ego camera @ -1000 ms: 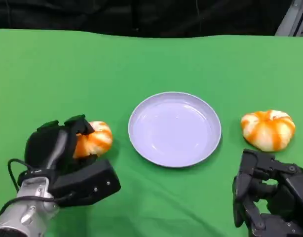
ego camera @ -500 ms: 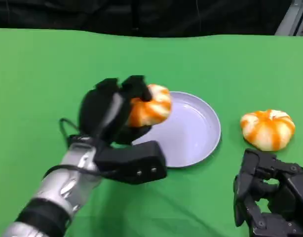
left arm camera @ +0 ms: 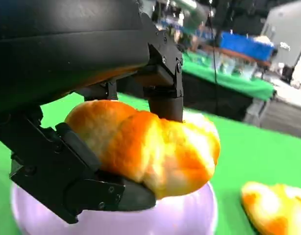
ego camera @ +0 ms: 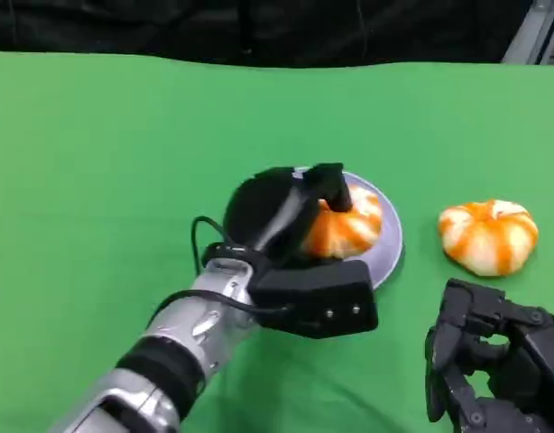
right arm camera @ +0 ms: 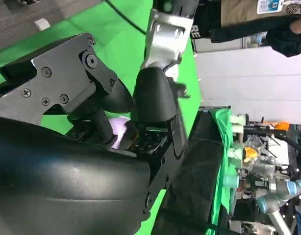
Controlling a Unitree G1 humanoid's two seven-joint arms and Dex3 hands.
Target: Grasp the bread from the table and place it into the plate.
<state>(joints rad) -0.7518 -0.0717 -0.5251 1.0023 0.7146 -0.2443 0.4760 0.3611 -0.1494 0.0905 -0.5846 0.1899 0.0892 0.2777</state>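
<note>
Bread [ego camera: 347, 227] held by left hand [ego camera: 281, 216] over plate [ego camera: 391, 236].

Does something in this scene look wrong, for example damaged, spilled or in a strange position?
Nothing stands out. The left hand holds one bread over the plate, and the bread looks whole. The second bread lies intact on the green table, apart from the plate. The right hand rests near it.

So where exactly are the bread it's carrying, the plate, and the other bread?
held bread [ego camera: 349, 230], head view, on its orange-striped top
plate [ego camera: 392, 236], head view, on its bare right rim
other bread [ego camera: 489, 236], head view, at its middle
</note>
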